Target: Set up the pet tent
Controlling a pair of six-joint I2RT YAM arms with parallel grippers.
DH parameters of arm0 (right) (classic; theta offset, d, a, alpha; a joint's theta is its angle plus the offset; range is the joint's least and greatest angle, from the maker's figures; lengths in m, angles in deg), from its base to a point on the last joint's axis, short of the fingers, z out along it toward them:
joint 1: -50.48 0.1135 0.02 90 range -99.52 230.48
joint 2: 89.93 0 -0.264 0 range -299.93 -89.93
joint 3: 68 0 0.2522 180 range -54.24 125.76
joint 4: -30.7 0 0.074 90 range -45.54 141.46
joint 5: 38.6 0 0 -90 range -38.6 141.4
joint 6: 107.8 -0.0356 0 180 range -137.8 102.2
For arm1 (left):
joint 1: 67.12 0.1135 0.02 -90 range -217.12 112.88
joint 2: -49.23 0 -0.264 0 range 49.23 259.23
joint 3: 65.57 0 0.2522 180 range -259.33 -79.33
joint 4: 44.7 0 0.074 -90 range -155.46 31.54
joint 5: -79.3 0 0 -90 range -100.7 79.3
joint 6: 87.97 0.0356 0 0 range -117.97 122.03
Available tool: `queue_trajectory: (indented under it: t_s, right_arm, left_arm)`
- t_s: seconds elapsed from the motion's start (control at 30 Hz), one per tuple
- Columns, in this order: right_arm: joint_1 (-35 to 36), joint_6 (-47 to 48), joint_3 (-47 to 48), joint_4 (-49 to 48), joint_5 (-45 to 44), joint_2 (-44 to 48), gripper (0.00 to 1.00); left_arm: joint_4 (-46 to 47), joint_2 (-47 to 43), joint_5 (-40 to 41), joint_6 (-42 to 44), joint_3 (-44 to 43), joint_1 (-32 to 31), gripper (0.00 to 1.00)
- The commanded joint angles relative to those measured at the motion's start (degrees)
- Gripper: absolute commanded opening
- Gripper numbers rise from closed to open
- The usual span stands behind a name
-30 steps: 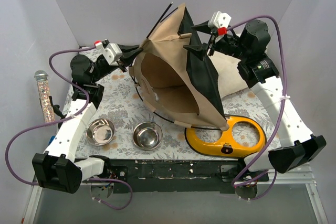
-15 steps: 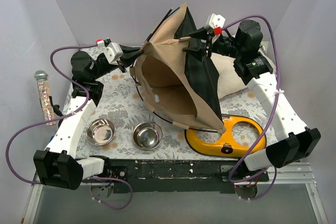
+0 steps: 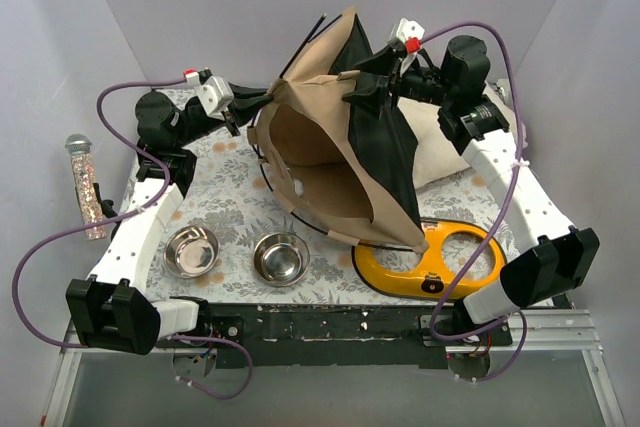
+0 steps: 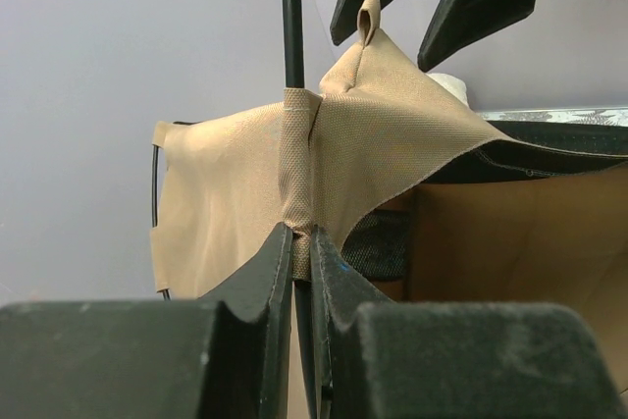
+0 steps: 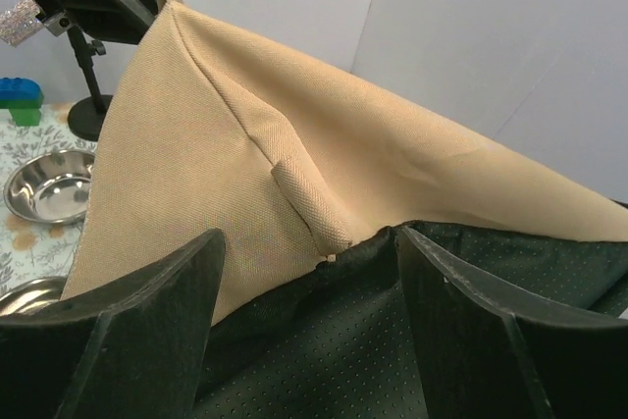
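Note:
The pet tent (image 3: 325, 152) lies partly raised in the middle of the table, tan outside, black lining (image 3: 385, 147) on its right flap, doorway facing the front. My left gripper (image 3: 243, 112) is shut on the tent's tan rod sleeve (image 4: 299, 183), where a thin black rod (image 4: 291, 17) sticks out upward. My right gripper (image 3: 368, 85) is open at the tent's upper right. In the right wrist view its fingers (image 5: 167, 311) straddle the edge where tan fabric (image 5: 245, 115) meets black lining (image 5: 324, 350), without pinching it.
Two steel bowls (image 3: 191, 250) (image 3: 281, 258) stand near the front edge. A yellow two-hole bowl stand (image 3: 440, 257) lies at the front right, partly under the tent. A cream cushion (image 3: 450, 142) lies behind it. A glittery tube (image 3: 85, 187) stands off the table's left.
My right arm has lowered a little, bringing its open gripper closer over the tent's top. The left gripper keeps its hold on the sleeve. The tent has barely shifted.

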Motion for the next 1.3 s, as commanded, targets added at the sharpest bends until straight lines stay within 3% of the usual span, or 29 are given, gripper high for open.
queue_trajectory:
  t_s: [0.0, 0.33, 0.53, 0.67, 0.8, 0.83, 0.87, 0.9, 1.0, 1.03, 1.27]
  right_arm:
    - [-0.49, -6.05, 2.80, -2.92, -0.08, -0.94, 0.78]
    - [-2.42, -30.21, 2.27, -9.15, 7.48, -3.40, 0.77]
    - [-2.51, -37.08, 2.19, -10.56, 8.01, -5.16, 0.75]
    - [-2.51, -37.62, 1.83, -9.86, 7.84, -5.52, 0.57]
    - [-2.51, -36.83, 1.31, -9.86, 5.12, -4.29, 0.08]
    - [-2.51, -36.91, 1.48, -10.03, 4.42, -3.94, 0.01]
    - [-2.51, -37.26, 1.48, -10.55, 3.80, -3.76, 0.01]
    - [-2.51, -37.70, 1.57, -11.26, 3.10, -3.50, 0.01]
    - [-2.51, -40.60, 1.48, -13.28, 1.25, -3.06, 0.01]
    - [-2.51, -41.39, 1.66, -13.98, 0.98, -3.05, 0.01]
    - [-2.34, -39.99, 4.64, -11.53, -1.22, -3.58, 0.01]
  left_arm:
    - [-2.11, 0.52, -1.62, 1.37, -2.44, -0.03, 0.00]
    - [-3.52, 1.31, -1.62, 2.69, -3.50, -0.03, 0.00]
    - [-3.61, 1.66, -1.88, 3.13, -3.68, -0.03, 0.00]
    - [-3.96, 1.92, -1.18, 2.87, -3.85, -0.03, 0.00]
    - [-6.24, 2.19, -0.74, 3.74, -4.03, -0.03, 0.00]
    - [-6.94, 2.01, -0.74, 3.92, -3.85, -0.03, 0.00]
    - [-8.08, 1.75, -0.31, 4.27, -3.68, -0.03, 0.00]
    - [-8.62, 1.49, -0.13, 4.45, -3.50, -0.03, 0.05]
    - [-11.87, 0.35, -0.04, 4.01, -3.41, -0.03, 0.45]
    - [-12.31, -0.18, 0.31, 2.88, -3.41, -0.03, 0.53]
    - [-6.26, -8.70, 8.90, -17.93, 1.24, -0.03, 0.75]
